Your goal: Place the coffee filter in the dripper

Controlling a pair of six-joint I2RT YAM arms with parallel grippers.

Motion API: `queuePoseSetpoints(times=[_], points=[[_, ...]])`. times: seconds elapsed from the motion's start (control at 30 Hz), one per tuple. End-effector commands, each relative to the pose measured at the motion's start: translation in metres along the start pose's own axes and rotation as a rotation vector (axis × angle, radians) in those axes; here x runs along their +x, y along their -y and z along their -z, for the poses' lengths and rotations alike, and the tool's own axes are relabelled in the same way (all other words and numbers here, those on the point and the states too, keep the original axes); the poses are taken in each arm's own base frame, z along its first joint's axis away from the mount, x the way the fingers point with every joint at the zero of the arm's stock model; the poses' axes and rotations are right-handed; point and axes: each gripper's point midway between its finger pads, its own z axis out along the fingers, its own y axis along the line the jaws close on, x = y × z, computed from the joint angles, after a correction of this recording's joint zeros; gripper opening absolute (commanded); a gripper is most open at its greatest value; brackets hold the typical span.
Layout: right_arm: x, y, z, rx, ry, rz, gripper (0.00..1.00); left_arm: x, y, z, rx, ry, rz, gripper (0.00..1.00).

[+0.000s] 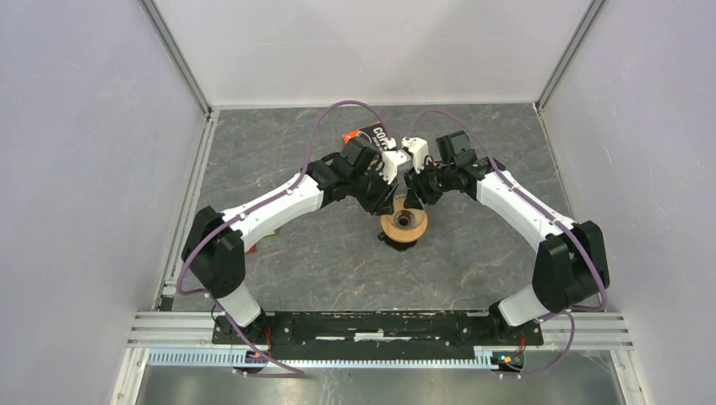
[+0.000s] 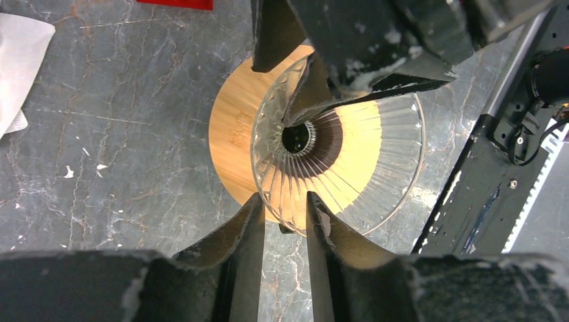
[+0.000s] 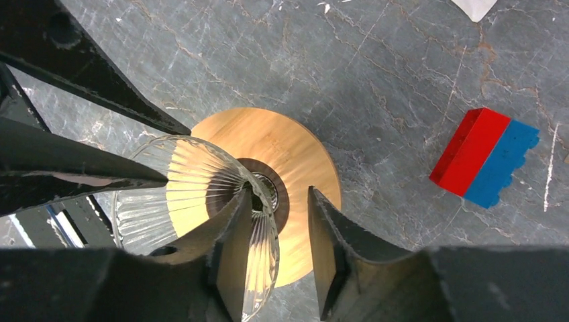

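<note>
The dripper [image 1: 404, 226] is a clear ribbed glass funnel on a tan wooden disc with a dark centre hole. It stands mid-table. Both grippers hang over it. My left gripper [image 2: 282, 198] is open, its fingers astride the near rim of the dripper [image 2: 366, 154]. My right gripper [image 3: 280, 194] is open, one finger inside the funnel against the glass wall and the other outside over the dripper's wooden disc [image 3: 295, 151]. The coffee filter [image 2: 19, 64], white paper, lies on the table to one side. Its corner shows at the top of the right wrist view [image 3: 473, 5].
A dark coffee packet [image 1: 374, 133] lies behind the grippers. A red and blue block [image 3: 484, 157] lies on the table beside the dripper. The grey marble table [image 1: 473, 270] is walled left, right and back.
</note>
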Motion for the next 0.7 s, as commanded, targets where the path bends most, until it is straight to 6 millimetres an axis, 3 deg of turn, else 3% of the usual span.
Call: queuePoseSetpoints(times=[0.0, 0.27, 0.57, 0.67], points=[[-0.022, -0.027, 0.004, -0.092, 0.043, 0.193, 0.46, -0.001, -0.010, -0.001, -0.024, 0.009, 0.111, 0.38], [-0.042, -0.028, 0.018, -0.060, 0.072, 0.213, 0.57, -0.017, -0.010, 0.011, -0.035, 0.046, 0.089, 0.49], [-0.064, -0.028, 0.034, -0.031, 0.107, 0.241, 0.60, -0.034, -0.016, 0.024, -0.069, 0.090, 0.082, 0.64], [-0.071, -0.027, 0.042, -0.015, 0.122, 0.252, 0.61, -0.040, -0.018, 0.032, -0.067, 0.112, 0.082, 0.74]])
